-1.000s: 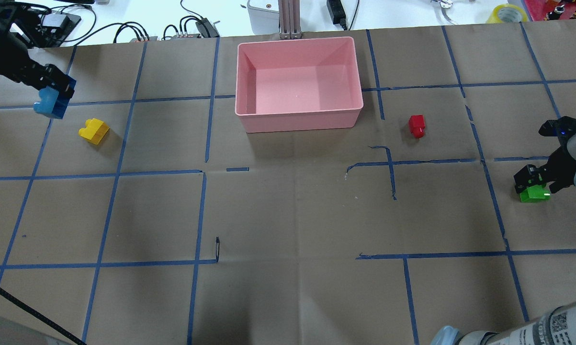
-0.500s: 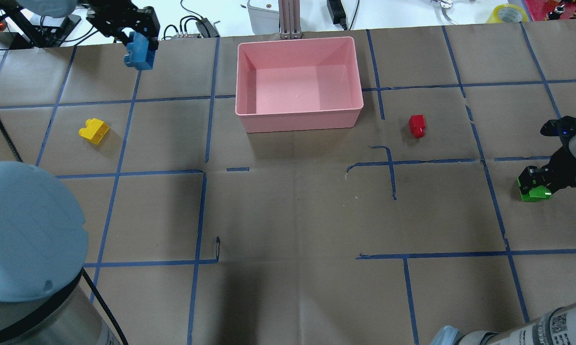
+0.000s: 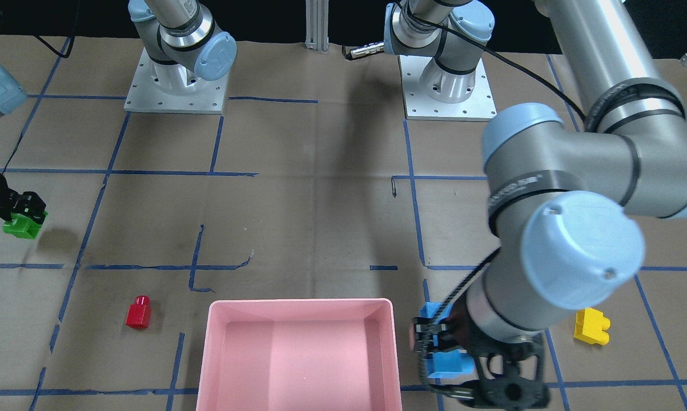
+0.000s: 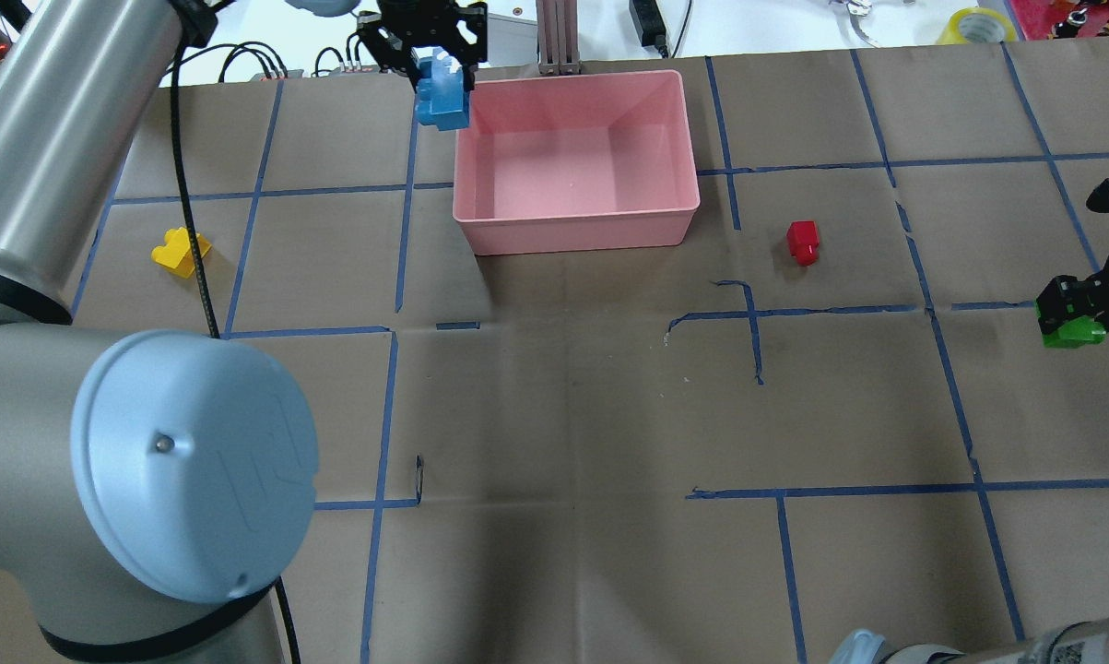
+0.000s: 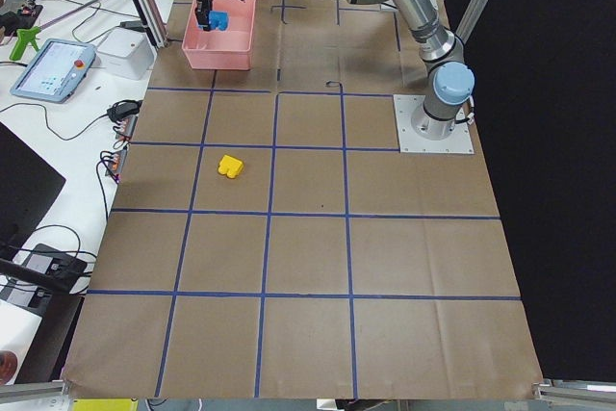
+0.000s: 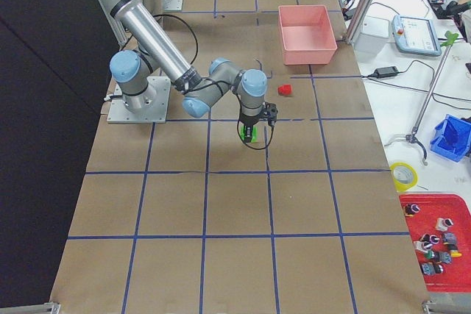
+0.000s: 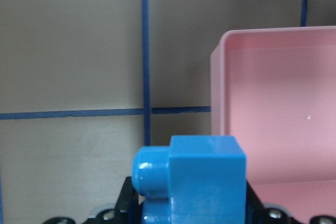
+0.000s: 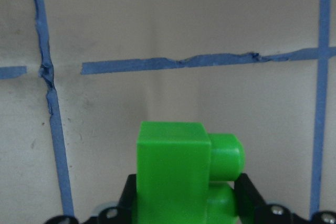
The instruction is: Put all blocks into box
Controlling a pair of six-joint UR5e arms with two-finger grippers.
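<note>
From my seat, the overhead view has the left claw (image 4: 442, 81) closed on the blue brick (image 4: 443, 103), held up right at the far left corner of the pink box (image 4: 577, 232). From that angle the brick seems to overlap the rim. The front-facing view puts it differently: there the brick hangs just outside the box's side wall, on the robot's left of it, with the big elbow of that arm covering much of the claw. The left wrist camera shows the brick clamped between the fingers, studs pointing sideways, and the box corner below and to one side, so I cannot tell whether any of it is over the inside. The box holds nothing that I can see. Out at the right edge of the overhead view, the right claw (image 4: 1070, 315) is shut around the green brick (image 4: 1073, 332). Its wrist camera shows a finger pressed to each side, with brown paper and blue tape lines beyond. The front-facing view adds a shadow lying apart from that brick. The red brick (image 4: 803, 242) sits on the paper near the box's right side. The yellow brick (image 4: 181, 252) lies well to the left, nothing touching either.
</note>
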